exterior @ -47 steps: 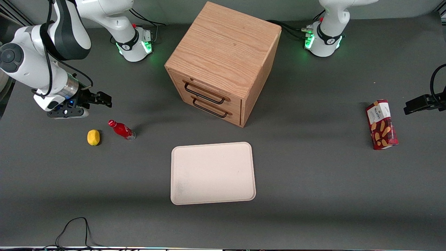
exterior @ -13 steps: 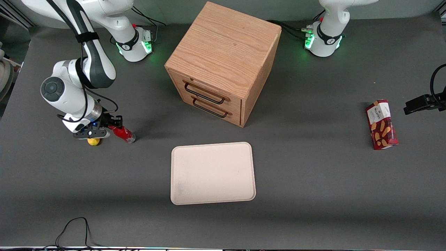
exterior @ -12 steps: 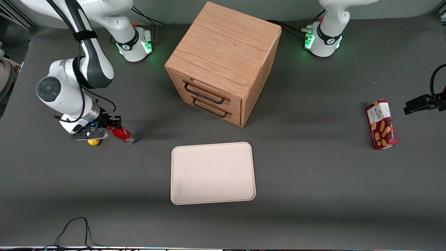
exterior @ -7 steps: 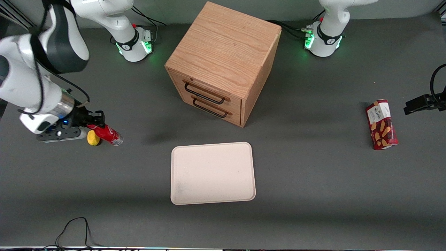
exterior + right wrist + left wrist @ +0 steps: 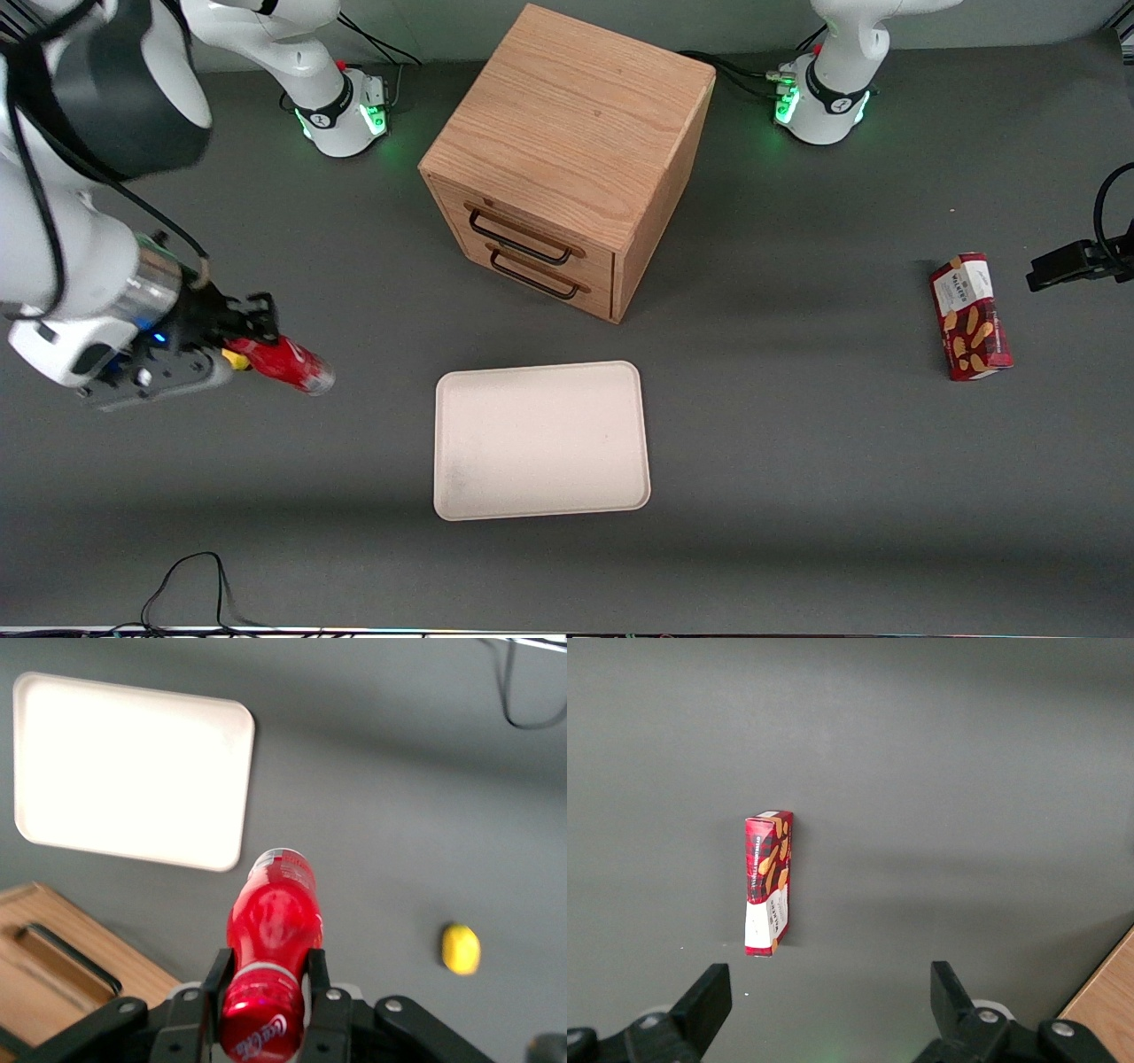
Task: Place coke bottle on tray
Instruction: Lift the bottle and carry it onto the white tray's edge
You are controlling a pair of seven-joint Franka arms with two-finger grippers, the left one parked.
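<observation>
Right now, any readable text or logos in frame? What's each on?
"Coca-Cola": white script on the coke bottle, held in the raised gripper, near its fingers.
"WALKERS": probably, on the snack box at the parked arm's end of the table; smaller print unreadable.
Tray, cabinet, yellow ball: no text.

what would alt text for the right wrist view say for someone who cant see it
The gripper is shut on the coke bottle, held above the grey table with its clear base pointing away from the camera. The empty cream tray, a corner of the wooden drawer cabinet and a yellow ball lie below.
</observation>
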